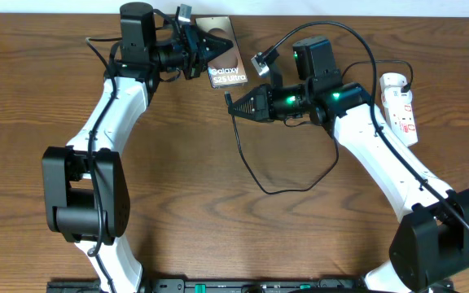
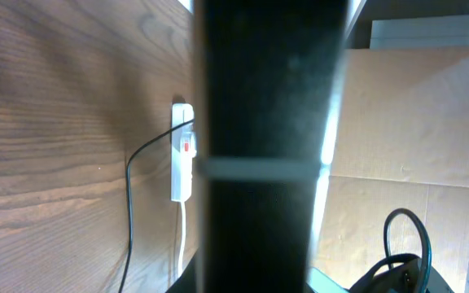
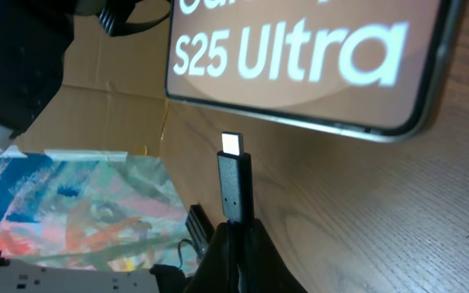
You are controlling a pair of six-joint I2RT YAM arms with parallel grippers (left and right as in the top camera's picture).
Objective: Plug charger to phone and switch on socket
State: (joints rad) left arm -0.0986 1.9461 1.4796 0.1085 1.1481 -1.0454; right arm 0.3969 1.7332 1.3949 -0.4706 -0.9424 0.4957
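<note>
While our left claw (image 1: 208, 46) clenches the phone (image 1: 226, 72) at upper centre, our right claw (image 1: 234, 103) pinches the charger (image 3: 234, 183) plug just below it.

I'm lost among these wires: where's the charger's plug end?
The plug tip juts from the right gripper, close below the phone in the right wrist view, not touching.
</note>
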